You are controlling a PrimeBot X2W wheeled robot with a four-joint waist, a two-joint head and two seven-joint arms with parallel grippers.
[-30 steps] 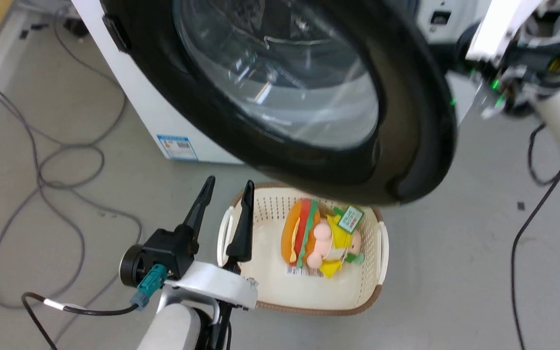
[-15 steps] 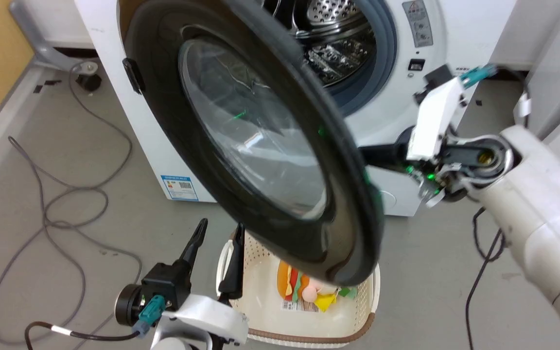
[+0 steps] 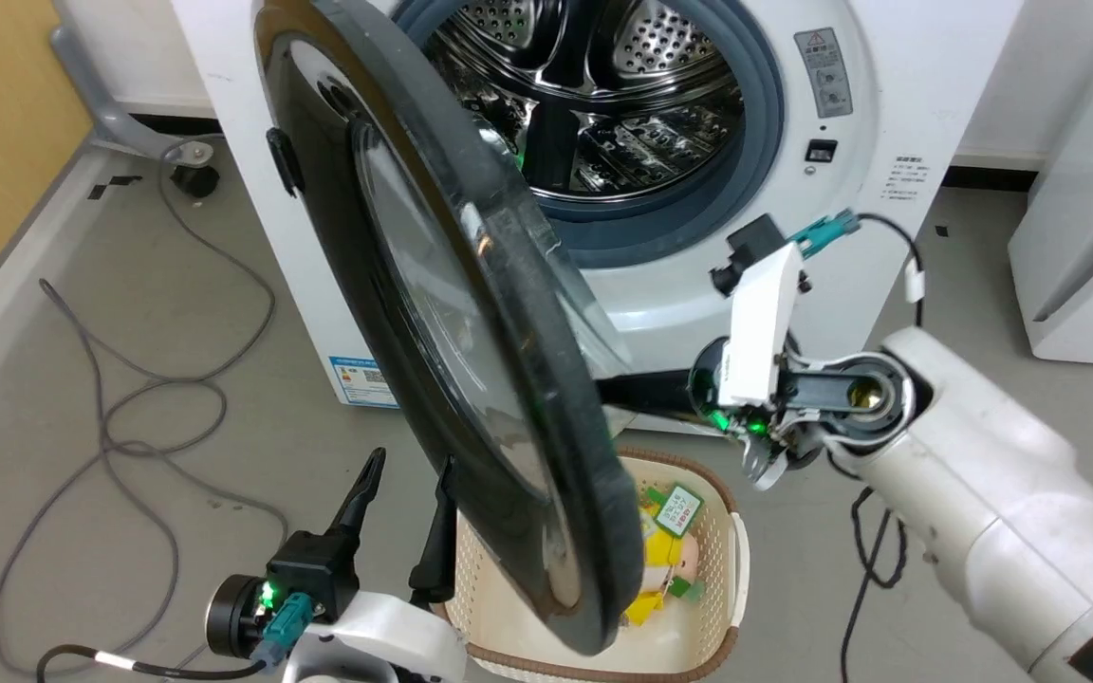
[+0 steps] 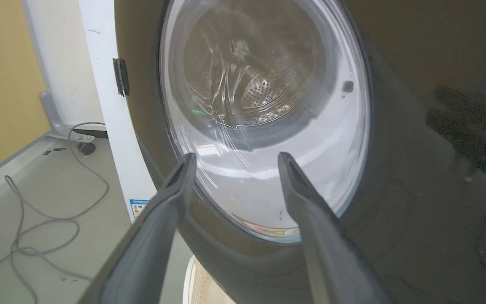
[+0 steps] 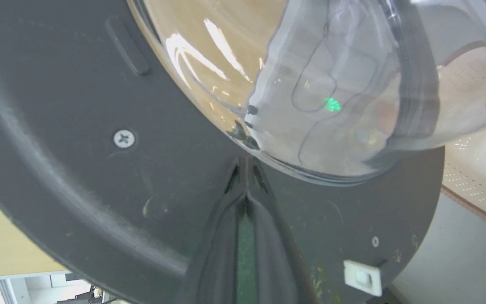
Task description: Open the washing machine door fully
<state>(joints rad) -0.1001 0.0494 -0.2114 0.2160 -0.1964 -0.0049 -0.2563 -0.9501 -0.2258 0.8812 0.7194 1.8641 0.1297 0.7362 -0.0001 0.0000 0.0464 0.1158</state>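
I see washing machine door (image 3: 433,351) glossy black, clear smooth glass centre, back matt and scuffed; drum (image 3: 603,95) shiny perforated steel; gasket (image 3: 757,123) grey rubber; basket (image 3: 722,531) cream perforated plastic.

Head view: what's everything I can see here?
washing machine: one, white, centre back
drum: one, steel, inside the machine
door: one, black with clear glass, swung partly open
basket: one, cream, on the floor below the door
toy: one, multicoloured, in the basket
cables: several, grey, on the floor at left
appliance: one, white, far right
left hand: one, dark, open, lower left
right hand: one, dark, shut, against the door's back
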